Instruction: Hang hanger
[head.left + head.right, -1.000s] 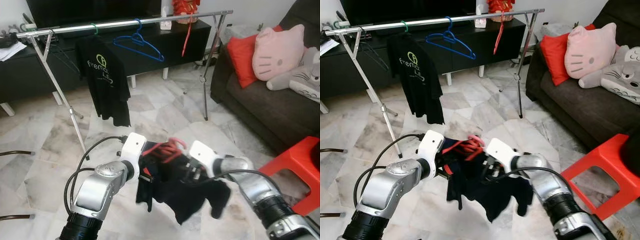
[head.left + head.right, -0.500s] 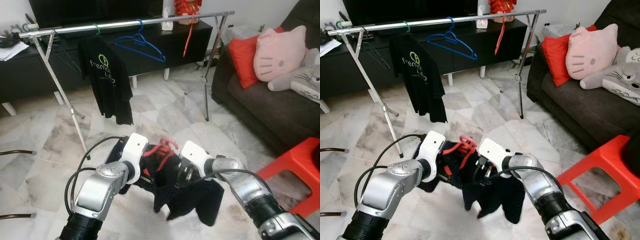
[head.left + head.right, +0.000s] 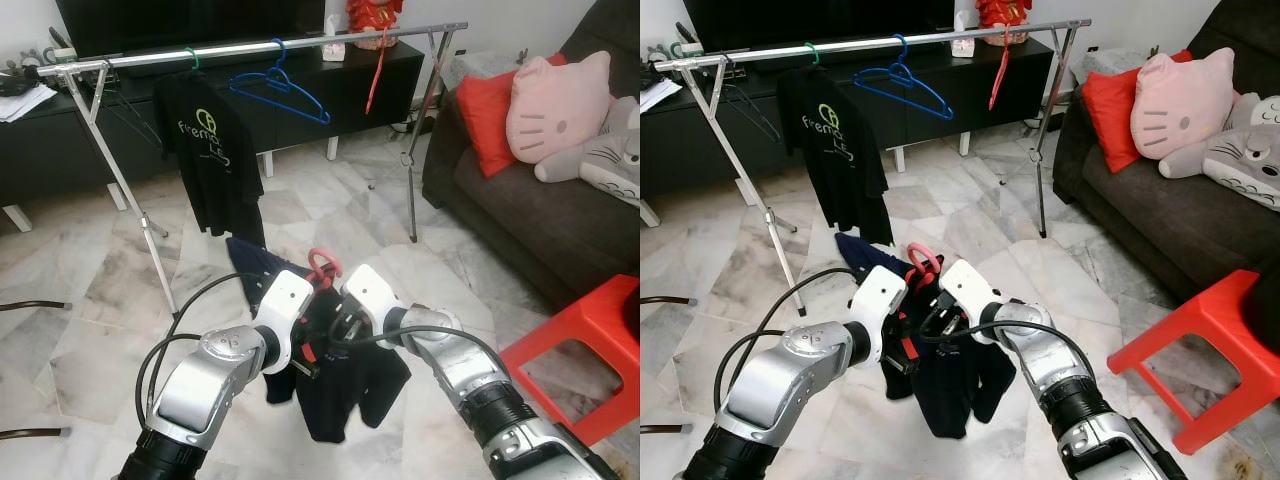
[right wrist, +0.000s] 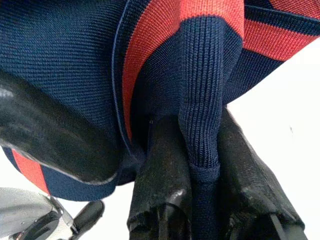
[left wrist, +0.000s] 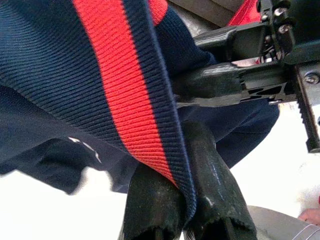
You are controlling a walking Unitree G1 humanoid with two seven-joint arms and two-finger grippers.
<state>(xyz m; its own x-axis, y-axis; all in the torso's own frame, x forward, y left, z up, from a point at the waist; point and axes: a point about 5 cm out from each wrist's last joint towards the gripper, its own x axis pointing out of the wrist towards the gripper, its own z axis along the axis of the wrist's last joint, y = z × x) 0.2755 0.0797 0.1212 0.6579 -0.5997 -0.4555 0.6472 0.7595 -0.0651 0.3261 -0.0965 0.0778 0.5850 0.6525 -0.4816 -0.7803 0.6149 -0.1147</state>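
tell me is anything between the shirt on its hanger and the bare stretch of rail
Nothing visible. Both grippers, left and right, hold the navy shirt on its pink hanger; open marble floor leads to the rail between blue hanger and red hanger.

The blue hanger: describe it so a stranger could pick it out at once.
Find the long silver clothes rail that stands on the marble floor before the black TV cabinet. The blue hanger hooks near its middle, between the black T-shirt and a red hanger. It alone is blue, bare and facing the camera broadside.
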